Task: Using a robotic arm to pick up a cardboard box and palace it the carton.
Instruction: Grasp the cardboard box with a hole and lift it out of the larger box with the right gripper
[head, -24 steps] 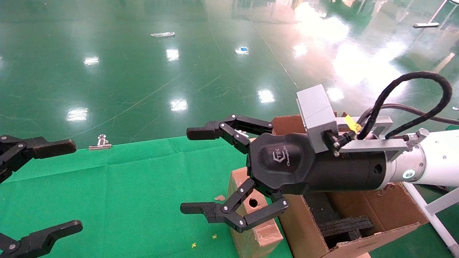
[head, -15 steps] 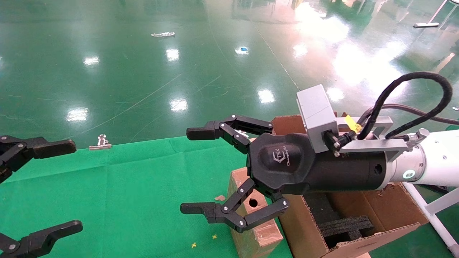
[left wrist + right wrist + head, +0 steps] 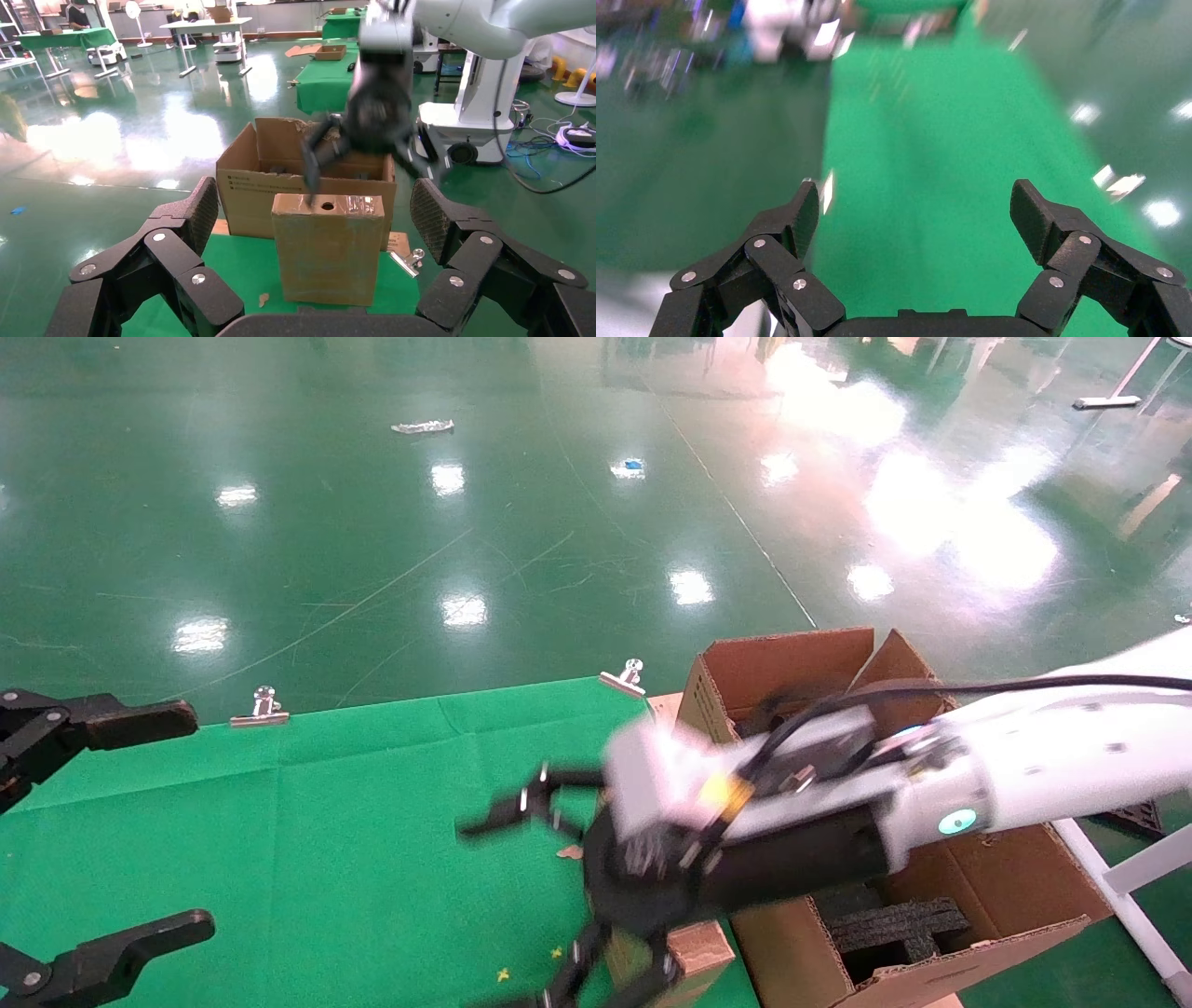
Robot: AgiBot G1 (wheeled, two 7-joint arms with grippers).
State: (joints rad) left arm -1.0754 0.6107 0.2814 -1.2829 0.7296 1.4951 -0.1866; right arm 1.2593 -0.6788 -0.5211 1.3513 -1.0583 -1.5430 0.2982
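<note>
while white robotic arm (image 3: 1043, 766) reaches over carton (image 3: 941, 905), we see right gripper (image 3: 521, 905) spread wide, 2 fingers splayed above cardboard box (image 3: 328, 247). from left wrist view we note box standing upright on green cloth (image 3: 307, 850), hole near its top edge, carton just behind it, right fingertips (image 3: 310, 184) near that top edge; contact we cannot tell. left gripper (image 3: 149, 822) parked at cloth's left edge, jaws wide apart, well away from box. 2 metal clips (image 3: 262, 707) pin cloth's far edge.
</note>
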